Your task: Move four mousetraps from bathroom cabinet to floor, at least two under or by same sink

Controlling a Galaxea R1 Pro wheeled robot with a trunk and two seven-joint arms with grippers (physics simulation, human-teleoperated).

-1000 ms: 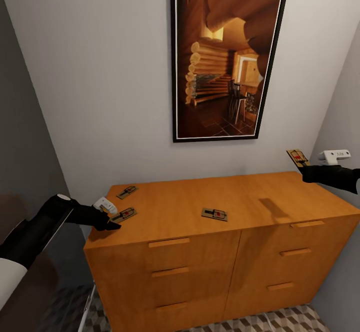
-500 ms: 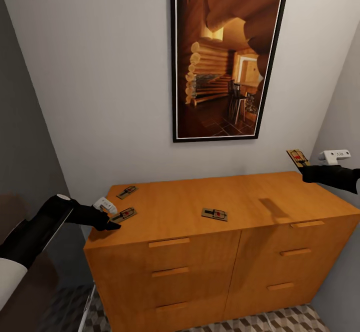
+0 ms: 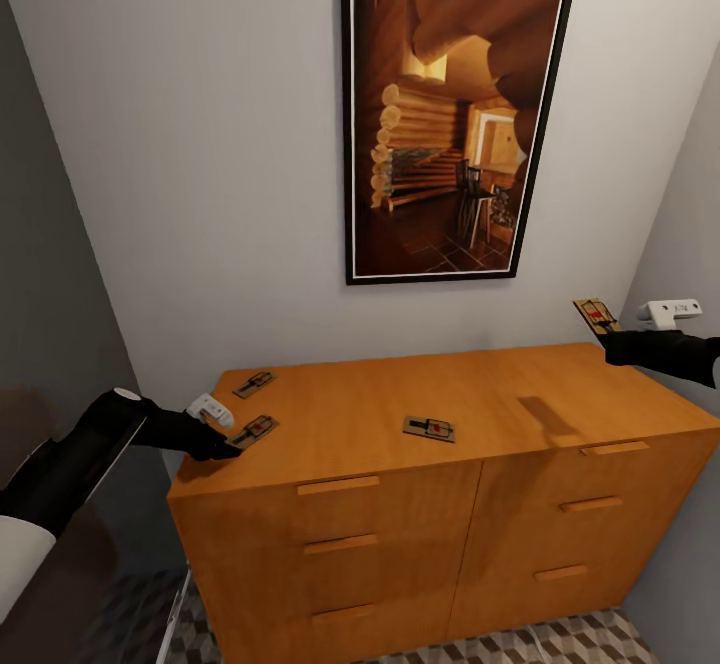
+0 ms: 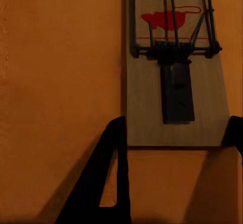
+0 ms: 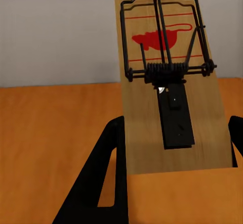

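The left trap has turned slightly on the cabinet since a second ago. From the head, the left gripper pinches it at the left edge; the right gripper holds another trap high; two traps lie on top. Each wrist shows fingers clamping a trap's end.
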